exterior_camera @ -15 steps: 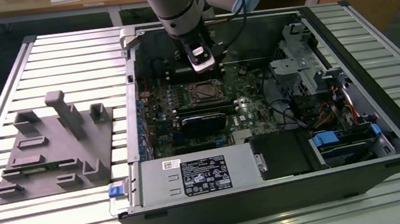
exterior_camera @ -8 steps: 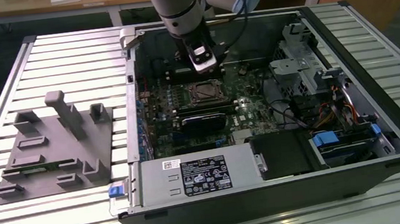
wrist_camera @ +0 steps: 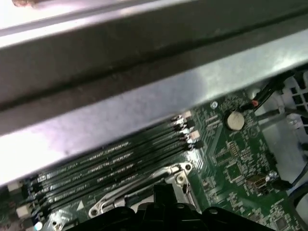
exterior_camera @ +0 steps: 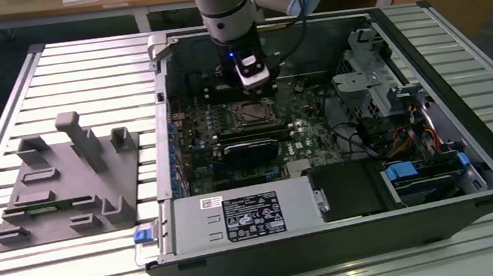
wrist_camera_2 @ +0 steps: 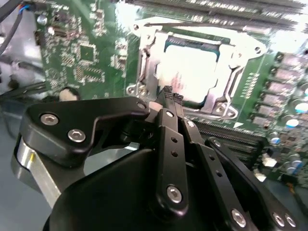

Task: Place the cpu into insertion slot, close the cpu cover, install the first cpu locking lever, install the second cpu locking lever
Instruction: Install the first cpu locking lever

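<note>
The cpu is sitting in the slot, and the cover is lying flat around it, so you are working on the levers. The hand is hovering just above the slot's near edge, its fingertips pinched together on nothing. One lever is showing along the slot's far side. Your next move, I judge, calls for a fine, steady push on that thin wire.

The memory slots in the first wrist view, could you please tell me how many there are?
4 memory slots, long and black, side by side on the green board between the case's metal wall and the socket frame. More may be hidden.
</note>
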Controlling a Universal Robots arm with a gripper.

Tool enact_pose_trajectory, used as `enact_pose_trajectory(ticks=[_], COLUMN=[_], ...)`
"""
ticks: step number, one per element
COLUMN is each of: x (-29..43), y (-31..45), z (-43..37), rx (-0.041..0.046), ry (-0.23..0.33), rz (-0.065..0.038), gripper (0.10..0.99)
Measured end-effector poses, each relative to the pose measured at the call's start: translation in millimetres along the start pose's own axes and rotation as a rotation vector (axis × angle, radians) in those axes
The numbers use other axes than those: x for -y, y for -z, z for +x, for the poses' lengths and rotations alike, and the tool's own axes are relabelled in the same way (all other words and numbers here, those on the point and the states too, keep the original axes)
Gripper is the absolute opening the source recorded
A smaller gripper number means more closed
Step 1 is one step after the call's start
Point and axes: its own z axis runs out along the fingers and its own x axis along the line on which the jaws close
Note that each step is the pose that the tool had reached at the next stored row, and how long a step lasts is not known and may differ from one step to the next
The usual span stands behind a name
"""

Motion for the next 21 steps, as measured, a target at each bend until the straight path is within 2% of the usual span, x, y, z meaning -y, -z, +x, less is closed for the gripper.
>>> enact_pose_trajectory(ticks=[3,5,7,10,14,19,21], x=[-0.7,-0.4,0.5,2.9,6.8,10.0,10.0], y=[-0.7,-1.1,-1.3,-1.5,-1.7,-1.8,-1.8], z=[-2.8,-4.8,-6.4,-8.6,-11.1,-13.2,-13.2], rx=[-0.0238,-0.0372,-0.0486,-0.0600,-0.0658,-0.0627,-0.0626], ry=[0.004,0.006,0.007,0.009,0.010,0.012,0.012], rz=[0.033,0.048,0.061,0.074,0.084,0.095,0.096], gripper=[0.106,0.106,0.106,0.106,0.106,0.106,0.106])
